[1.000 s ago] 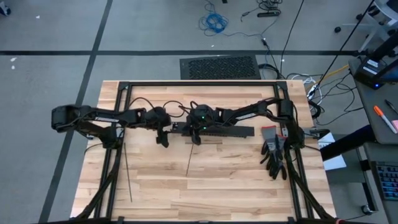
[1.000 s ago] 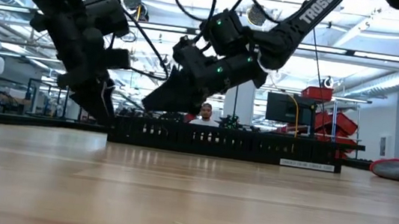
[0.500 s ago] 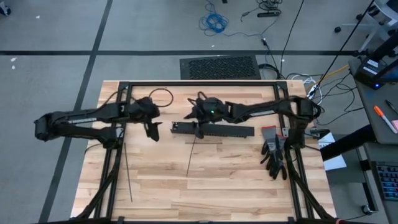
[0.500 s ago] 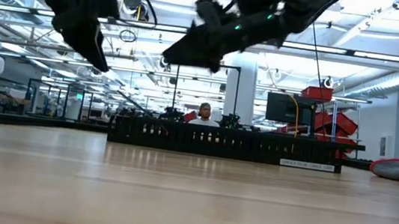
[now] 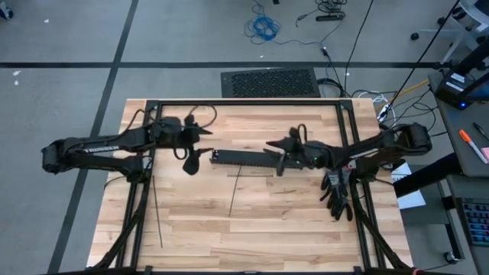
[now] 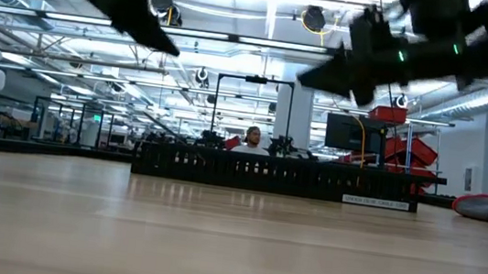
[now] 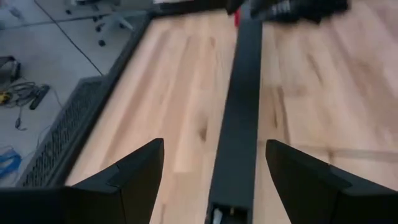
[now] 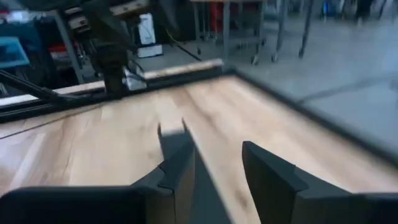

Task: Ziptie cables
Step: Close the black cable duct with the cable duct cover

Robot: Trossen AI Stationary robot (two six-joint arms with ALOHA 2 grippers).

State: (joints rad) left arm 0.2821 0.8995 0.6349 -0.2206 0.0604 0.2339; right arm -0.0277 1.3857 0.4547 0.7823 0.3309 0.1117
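Jaws on your left gripper (image 7: 214, 180) stood wide apart and held nothing; they hung above one end of the long black slotted comb-like duct (image 5: 256, 159), near the table's back. Your right gripper (image 8: 214, 177) had its fingers parted by a narrow gap, also empty, raised over the duct's middle.

You had the zipties lying flat on the pale wooden table (image 5: 290, 221): one very thin straight dark plastic strip (image 5: 233, 192) just in front of the duct's middle, another (image 5: 157, 212) beside the left frame rail. You had no wire bundle in sight on the table; a blue coil and other loose cables lay on the floor beyond it, but I cannot tell where the cables to be ziptied were.

By my judgement, those strips would be light, springy and slick, hard to pinch off flat wood. You would do best to take one near an end, where it can tilt up.
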